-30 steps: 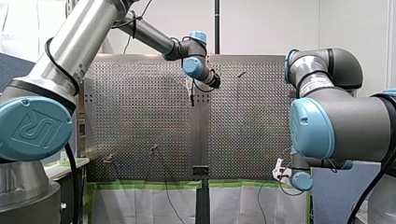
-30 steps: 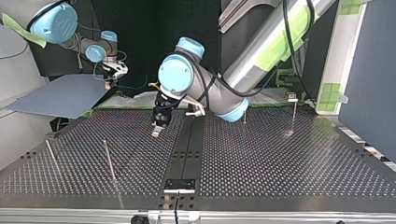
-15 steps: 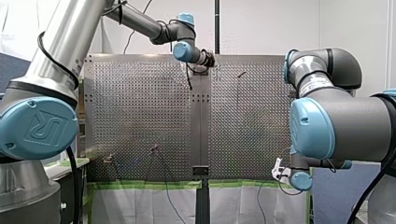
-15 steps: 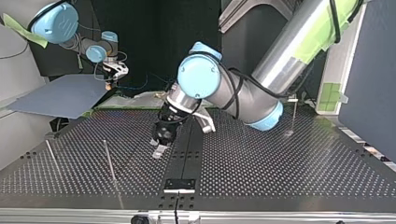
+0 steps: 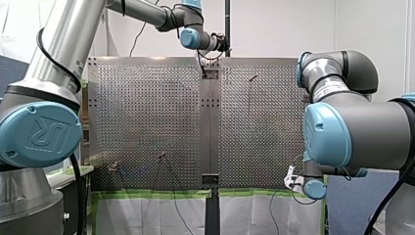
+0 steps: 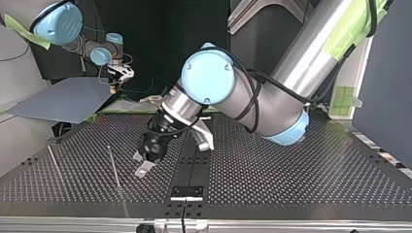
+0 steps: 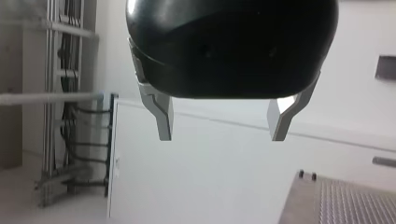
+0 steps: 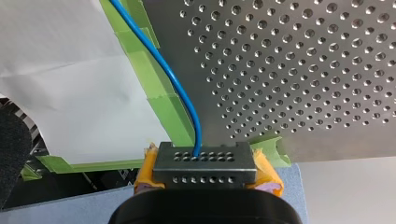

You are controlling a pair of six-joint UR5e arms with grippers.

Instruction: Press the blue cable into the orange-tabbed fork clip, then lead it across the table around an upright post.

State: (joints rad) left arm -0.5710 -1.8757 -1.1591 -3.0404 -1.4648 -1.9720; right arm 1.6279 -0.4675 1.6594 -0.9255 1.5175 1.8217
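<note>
Left gripper (image 6: 141,164) moved up.

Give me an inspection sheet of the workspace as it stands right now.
Surface: perforated table, bare metal; green tape along one edge.
Job's things: blue cable runs along the taped edge; upright posts at the top view's left; fork clip not made out.
Clutter: nothing seen.
Grippers: my left gripper above the table, jaws open, empty; my right gripper at the taped edge, jaws shut on the blue cable.
Cables: black cable along my left arm.
Surroundings: grey board beyond the table; white sheet beside the tape.
</note>
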